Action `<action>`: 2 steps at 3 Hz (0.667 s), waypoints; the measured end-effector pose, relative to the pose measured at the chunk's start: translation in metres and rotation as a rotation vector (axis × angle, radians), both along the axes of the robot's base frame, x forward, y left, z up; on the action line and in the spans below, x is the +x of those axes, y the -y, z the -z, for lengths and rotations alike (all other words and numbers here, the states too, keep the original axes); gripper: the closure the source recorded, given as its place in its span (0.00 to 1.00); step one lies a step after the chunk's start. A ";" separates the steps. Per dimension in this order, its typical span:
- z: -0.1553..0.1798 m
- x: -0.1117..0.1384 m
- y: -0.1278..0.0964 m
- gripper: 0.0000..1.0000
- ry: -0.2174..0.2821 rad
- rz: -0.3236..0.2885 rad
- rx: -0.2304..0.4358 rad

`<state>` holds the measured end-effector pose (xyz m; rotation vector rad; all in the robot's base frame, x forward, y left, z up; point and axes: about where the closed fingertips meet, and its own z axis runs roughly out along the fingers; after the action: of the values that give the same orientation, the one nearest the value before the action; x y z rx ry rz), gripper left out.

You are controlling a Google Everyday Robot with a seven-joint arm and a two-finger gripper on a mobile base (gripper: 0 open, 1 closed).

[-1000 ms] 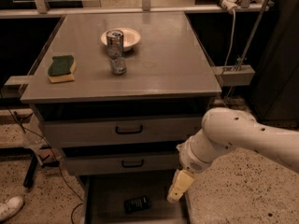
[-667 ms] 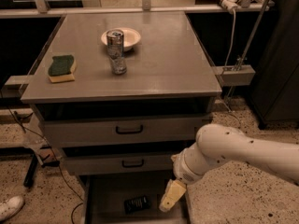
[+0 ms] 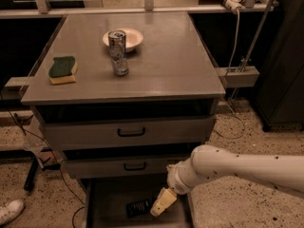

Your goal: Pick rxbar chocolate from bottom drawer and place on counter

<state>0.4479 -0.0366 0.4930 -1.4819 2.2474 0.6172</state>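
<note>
The bottom drawer (image 3: 107, 208) stands pulled open at the foot of the cabinet. On its floor lies the rxbar chocolate (image 3: 138, 207), a small dark bar with pale print. My gripper (image 3: 160, 204) reaches down into the drawer from the right on a white arm; its pale tip sits just right of the bar, close to it or touching it. The counter (image 3: 161, 65) is the broad grey top above.
On the counter stand a can (image 3: 117, 44), a white bowl (image 3: 129, 36) behind it, a small glass (image 3: 120, 66) and a green-and-yellow sponge (image 3: 62, 69) at the left. Two shut drawers with black handles (image 3: 131, 132) sit above the open one. A shoe (image 3: 10, 211) lies on the floor at the left.
My arm has swung left and lower into the bottom drawer, bringing the gripper tip from right of the bar to right beside it. The bar has not moved.
</note>
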 end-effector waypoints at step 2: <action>0.020 0.003 -0.005 0.00 0.023 0.025 -0.002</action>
<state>0.4511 -0.0313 0.4730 -1.4528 2.2460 0.5868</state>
